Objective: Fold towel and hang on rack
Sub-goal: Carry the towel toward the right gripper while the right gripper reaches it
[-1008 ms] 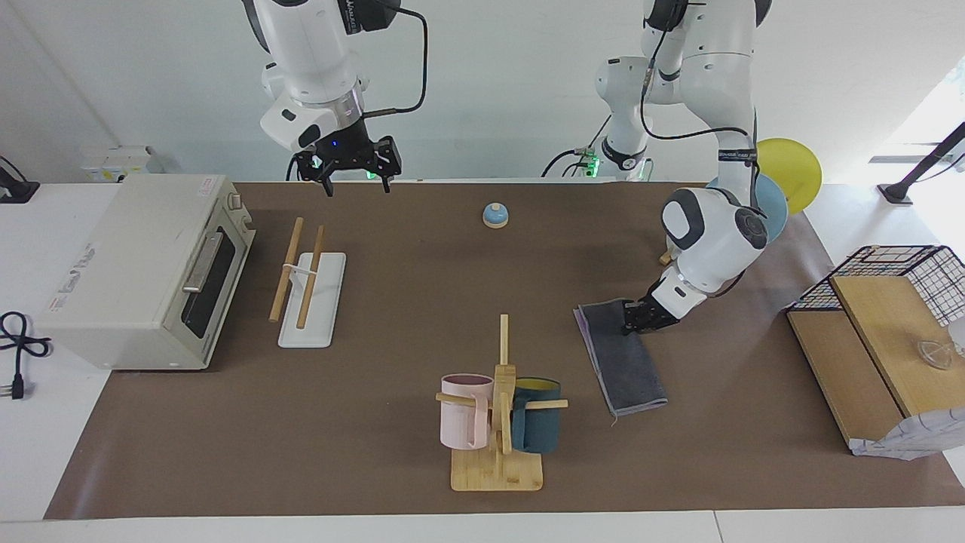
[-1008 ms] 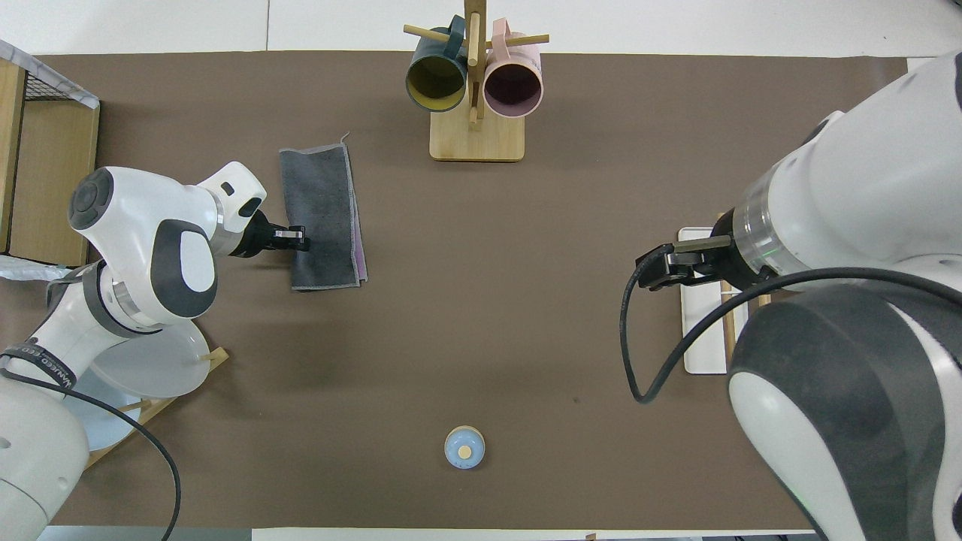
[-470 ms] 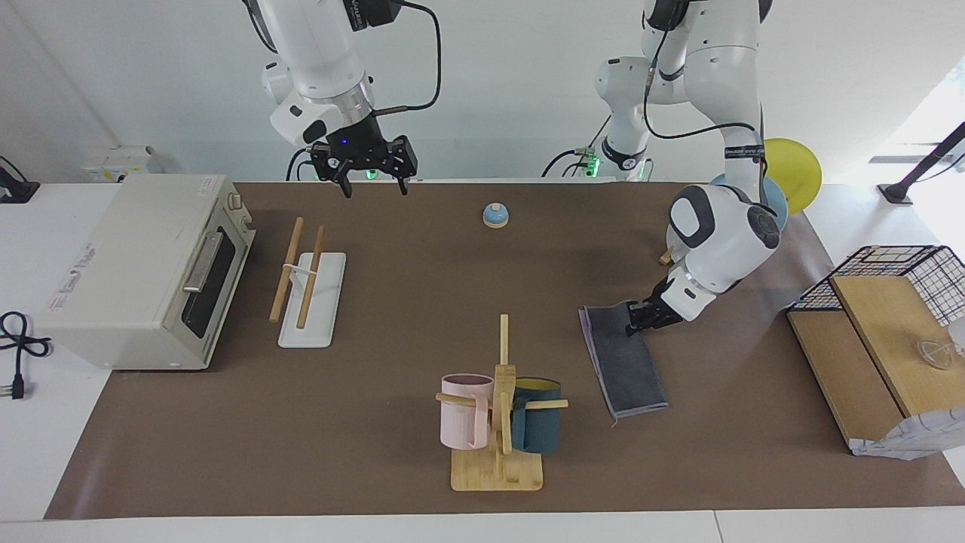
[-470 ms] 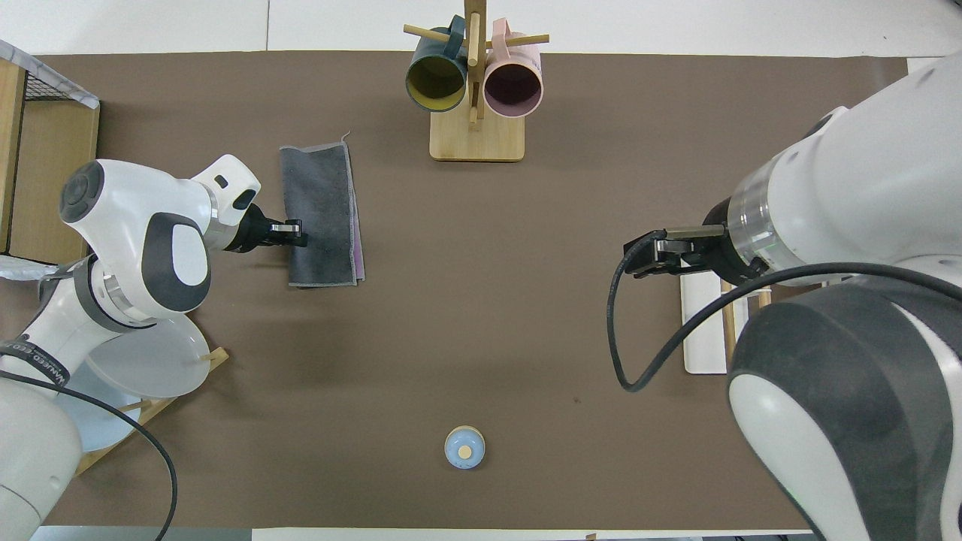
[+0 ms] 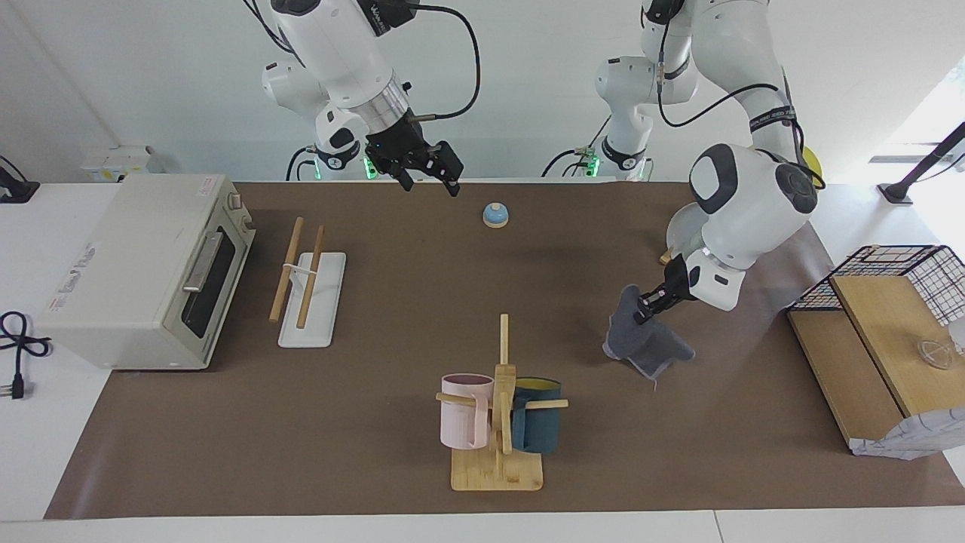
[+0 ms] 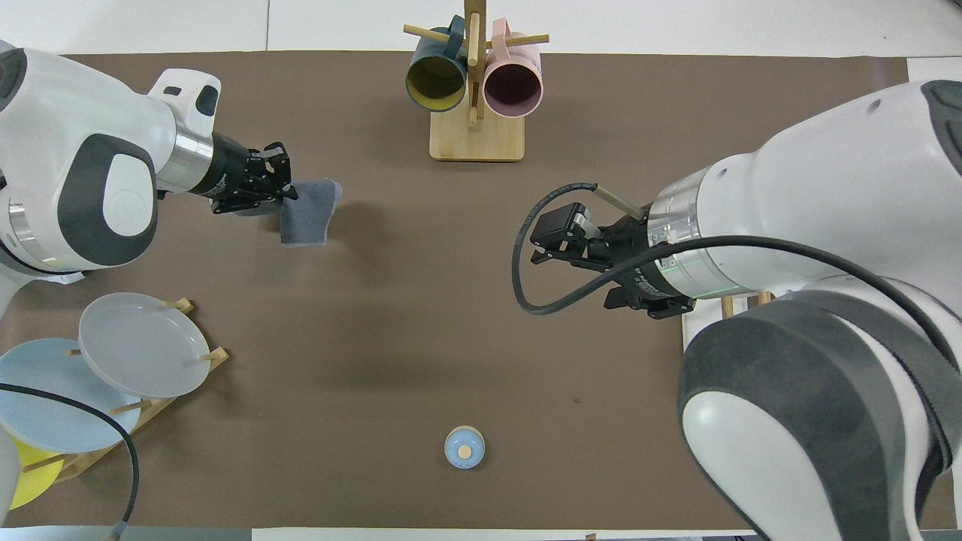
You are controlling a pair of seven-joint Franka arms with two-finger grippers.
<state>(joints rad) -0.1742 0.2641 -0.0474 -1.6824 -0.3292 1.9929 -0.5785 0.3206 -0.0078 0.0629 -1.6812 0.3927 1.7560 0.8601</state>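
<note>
A: What is listed first, going across the facing view from its left edge?

B: A white toaster oven [image 5: 143,268] is entered at the right arm's end of the table [image 5: 392,302]. Just beside it the rack [image 5: 307,290] is found: two light wooden rods raised over a white base, with nothing hung on them.

A: And the right pincer?

B: The right pincer [image 5: 428,175] is held in the air over the middle of the table, farther from the robots than a small blue bell [image 5: 495,215]. Its fingers are spread wide and nothing is gripped.

A: Mid-table?

B: A wooden peg stand [image 5: 497,430] is recorded, farther from the robots than the bell, with a pink mug [image 5: 464,421] and a dark teal mug [image 5: 537,424] hung on it.

A: The towel?

B: The towel [image 5: 642,343] is carried by the left pincer [image 5: 650,305], whose fingertips are closed on the upper edge. It is hung bunched, grey face outward, toward the left arm's end; whether its lower edge is touching the table cannot be told.

A: Last entries?

B: A holder with plates [image 6: 113,376], then a wire basket [image 5: 889,275] on wooden boards.
</note>
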